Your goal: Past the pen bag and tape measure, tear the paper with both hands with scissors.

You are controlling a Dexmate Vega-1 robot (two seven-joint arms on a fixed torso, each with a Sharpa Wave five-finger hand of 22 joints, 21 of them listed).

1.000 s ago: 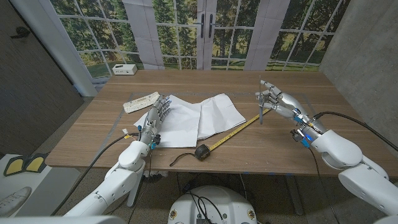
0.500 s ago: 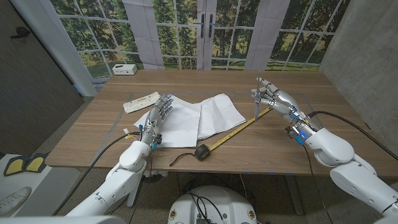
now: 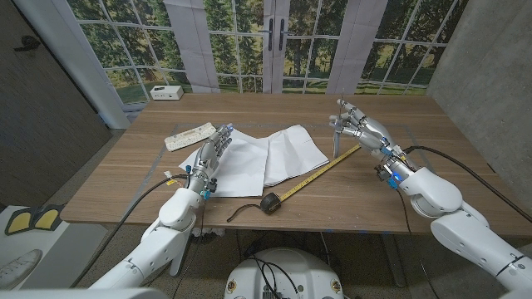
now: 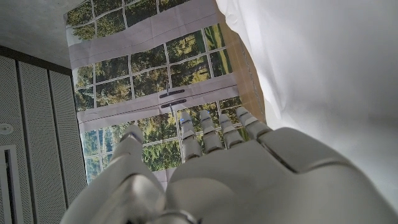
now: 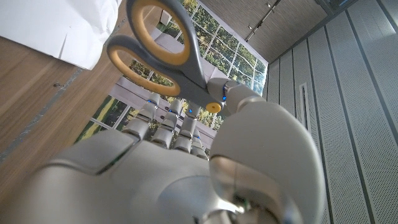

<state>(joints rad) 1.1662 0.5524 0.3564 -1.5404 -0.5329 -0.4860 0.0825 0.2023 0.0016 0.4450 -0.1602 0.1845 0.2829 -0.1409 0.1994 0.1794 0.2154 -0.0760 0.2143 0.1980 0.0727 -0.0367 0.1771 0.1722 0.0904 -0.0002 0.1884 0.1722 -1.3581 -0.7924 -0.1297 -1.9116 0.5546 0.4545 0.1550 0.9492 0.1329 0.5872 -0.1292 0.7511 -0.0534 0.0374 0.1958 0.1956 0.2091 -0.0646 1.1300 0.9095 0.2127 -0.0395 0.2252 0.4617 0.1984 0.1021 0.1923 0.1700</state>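
1. Scissors (image 3: 336,137): gripped by right hand (image 3: 359,126), blades pointing up over the table right of its middle, above the tape measure (image 3: 309,180).
2. Paper (image 3: 259,155): at table's middle; left hand (image 3: 213,151) hovers over its left part, fingers extended, holding nothing.
3. Advice: pin the sheet, bring blades level to its right edge.

We are seeing a matt wood-grain table (image 3: 249,195), smooth white paper (image 3: 266,154), scissors (image 5: 165,59) with glossy grey and yellow plastic handles, and both hands (image 4: 249,180) (image 5: 186,168) in smooth silver-grey plastic
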